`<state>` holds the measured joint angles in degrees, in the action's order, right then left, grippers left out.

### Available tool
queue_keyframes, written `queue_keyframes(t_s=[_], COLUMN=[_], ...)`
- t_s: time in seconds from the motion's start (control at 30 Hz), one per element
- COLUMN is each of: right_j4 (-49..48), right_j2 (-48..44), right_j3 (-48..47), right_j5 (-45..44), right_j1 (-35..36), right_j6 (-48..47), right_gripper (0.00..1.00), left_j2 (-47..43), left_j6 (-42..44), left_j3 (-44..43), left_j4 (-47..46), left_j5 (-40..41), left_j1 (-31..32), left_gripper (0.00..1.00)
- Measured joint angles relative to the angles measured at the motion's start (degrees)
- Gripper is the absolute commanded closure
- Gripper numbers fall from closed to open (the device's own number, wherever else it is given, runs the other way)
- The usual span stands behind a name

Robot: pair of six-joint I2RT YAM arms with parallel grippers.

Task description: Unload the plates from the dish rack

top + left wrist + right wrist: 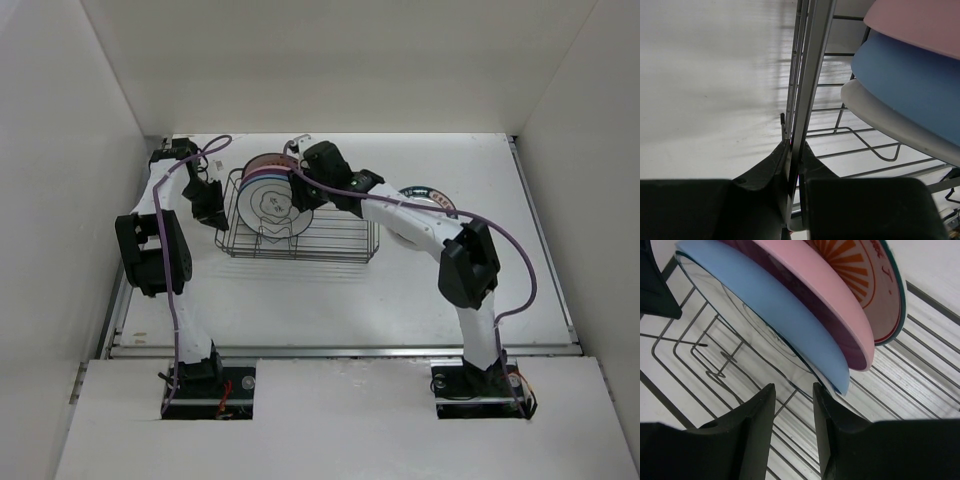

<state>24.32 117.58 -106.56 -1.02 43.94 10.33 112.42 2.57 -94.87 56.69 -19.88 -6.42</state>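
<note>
The dark wire dish rack (330,245) stands mid-table. Several plates stand at its left end: a white one in front, then blue (765,305), pink (825,300) and an orange-centred one (870,285). My left gripper (211,208) is shut on the rack's left wall wire (805,90), with the white (880,120), blue (910,85) and pink (920,22) plates to its right. My right gripper (792,390) is open above the rack floor. Its right finger (822,400) is at the front plate's rim, and nothing is between the jaws.
A plate with a teal patterned rim (425,193) lies flat on the table right of the rack, partly under my right arm. White walls close in the left, right and back. The rack's right part is empty.
</note>
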Motion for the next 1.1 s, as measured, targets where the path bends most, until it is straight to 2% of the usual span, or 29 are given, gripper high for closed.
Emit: queue_keyframes(t_s=[0.07,0.13,0.2,0.37,0.67,0.8,0.87,0.97,1.1], right_j4=[0.8,1.4,1.9,2.7,3.4,3.6,3.6,3.6,3.6], right_j2=[0.1,0.1,-0.2,-0.7,2.3,2.9,2.8,1.8,0.4], right_j3=[-1.2,-2.1,-2.3,-2.3,-6.4,-6.4,-6.1,-4.3,-1.9], right_j5=[-0.7,-1.2,-1.7,-4.5,-5.6,-5.5,-5.5,-5.5,-4.5], right_j1=[0.2,0.4,0.8,0.8,0.3,0.3,0.3,0.3,0.3], right_j6=[0.2,0.5,0.8,0.6,0.4,0.3,0.3,0.1,0.2], right_gripper=[0.54,0.42,0.37,0.37,0.48,0.48,0.48,0.55,0.55], left_j2=[0.2,0.4,0.7,1.1,1.6,1.6,1.6,1.6,1.6], left_j6=[0.0,0.0,0.0,0.0,0.0,0.0,0.0,0.0,0.0], left_j3=[-0.2,-0.5,-1.0,-1.6,-2.3,-2.4,-2.4,-2.4,-2.4], left_j4=[0.2,0.5,0.9,1.6,2.3,2.4,2.4,2.4,2.5], left_j5=[0.1,0.1,0.2,0.3,0.8,1.4,1.5,1.6,1.9], left_j1=[0.0,0.0,0.0,0.0,0.3,0.5,0.5,0.5,0.7], left_gripper=[1.00,1.00,1.00,1.00,1.00,1.00,1.00,1.00,1.00])
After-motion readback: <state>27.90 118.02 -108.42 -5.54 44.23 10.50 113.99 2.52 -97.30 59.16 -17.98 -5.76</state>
